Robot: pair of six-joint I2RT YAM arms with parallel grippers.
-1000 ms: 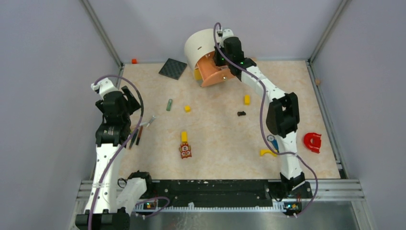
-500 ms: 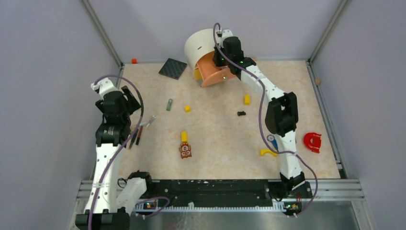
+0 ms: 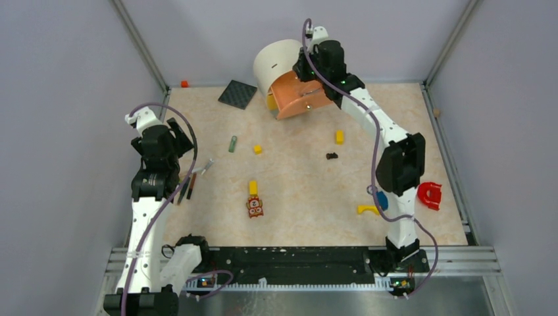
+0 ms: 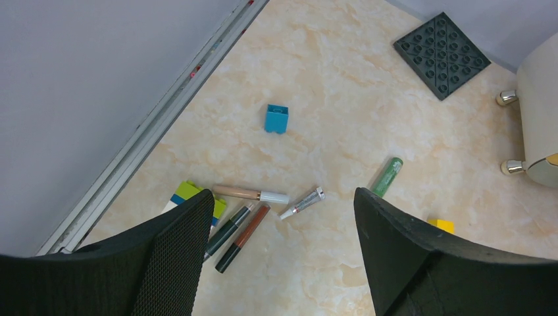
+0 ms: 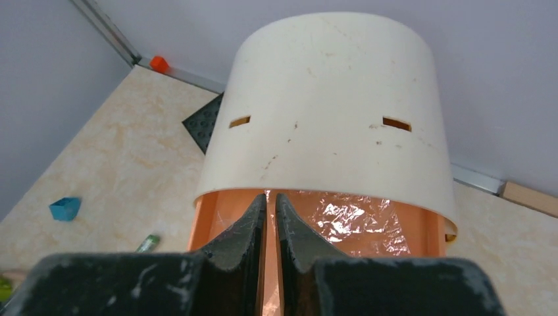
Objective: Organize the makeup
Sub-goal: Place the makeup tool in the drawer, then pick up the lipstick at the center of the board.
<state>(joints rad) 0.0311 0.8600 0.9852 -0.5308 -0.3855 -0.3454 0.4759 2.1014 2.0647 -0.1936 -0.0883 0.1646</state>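
Several makeup sticks lie on the table at the left: a beige tube with a white cap (image 4: pixel 250 193), a dark green pencil (image 4: pixel 227 230), a brown stick (image 4: pixel 242 229) and a small white tube (image 4: pixel 301 203). A short green tube (image 4: pixel 387 176) lies further right and also shows in the top view (image 3: pixel 233 143). My left gripper (image 4: pixel 283 193) hangs open and empty above the sticks. My right gripper (image 5: pixel 271 196) is shut in the air above the orange tray (image 5: pixel 355 217) that sticks out of the cream round container (image 5: pixel 329 99). A black compact and a white box are out of view.
A dark studded plate (image 3: pixel 237 94) lies at the back left, with a blue block (image 4: pixel 277 118) nearer the sticks. Yellow blocks (image 3: pixel 257 149) (image 3: pixel 339 136) (image 3: pixel 253 187), an owl tile (image 3: pixel 255 207), a small black piece (image 3: pixel 331 156) and a red horseshoe (image 3: pixel 430 195) lie scattered.
My right arm has shifted up. The left arm has not moved.
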